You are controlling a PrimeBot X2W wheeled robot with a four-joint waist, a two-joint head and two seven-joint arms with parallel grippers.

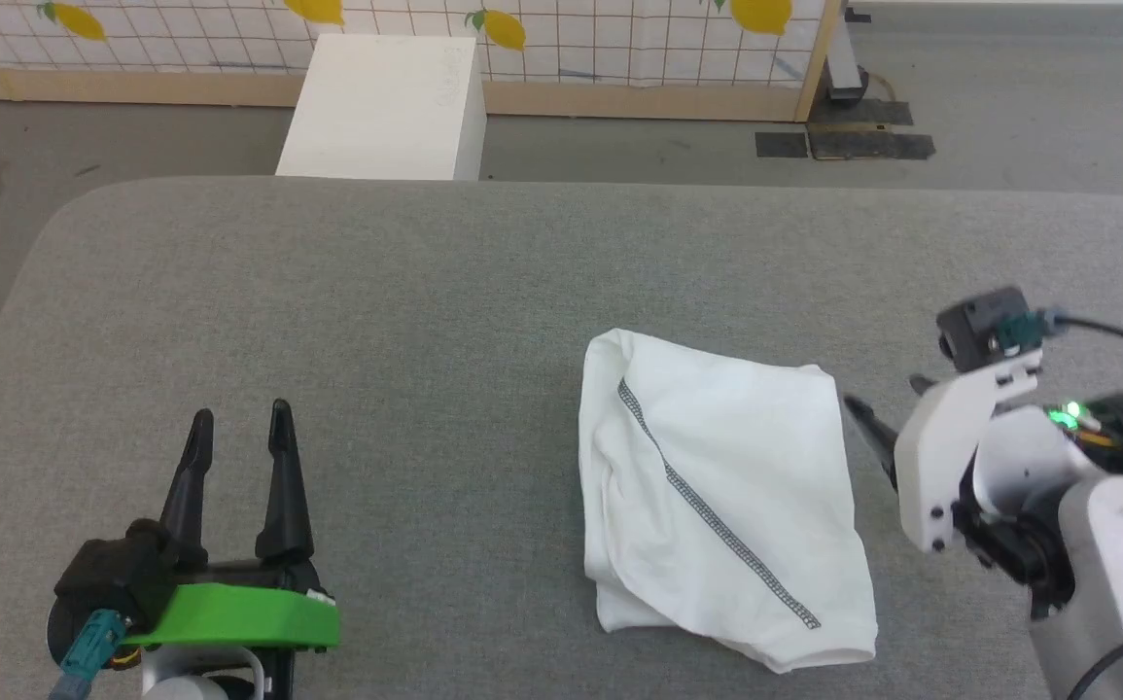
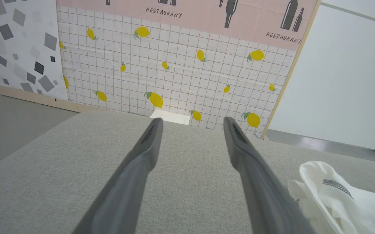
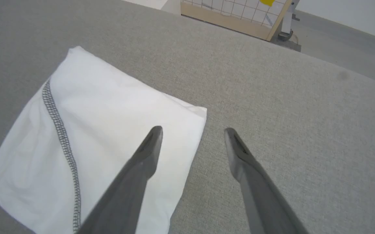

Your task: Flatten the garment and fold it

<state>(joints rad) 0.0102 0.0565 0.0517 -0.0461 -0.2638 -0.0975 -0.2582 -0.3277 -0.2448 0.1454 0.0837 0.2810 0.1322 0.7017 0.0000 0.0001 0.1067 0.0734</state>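
Jaws spread wide on left gripper, right gripper; garment lies folded on table.

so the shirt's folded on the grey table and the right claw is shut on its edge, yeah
Not quite: the right claw is open, not shut on the edge. The right wrist view shows its fingers spread apart, one over the shirt and one over the table, gripping nothing. The shirt is folded on the grey table.

White garment folded into compact rectangle, grey zigzag seam diagonal, flat on table.
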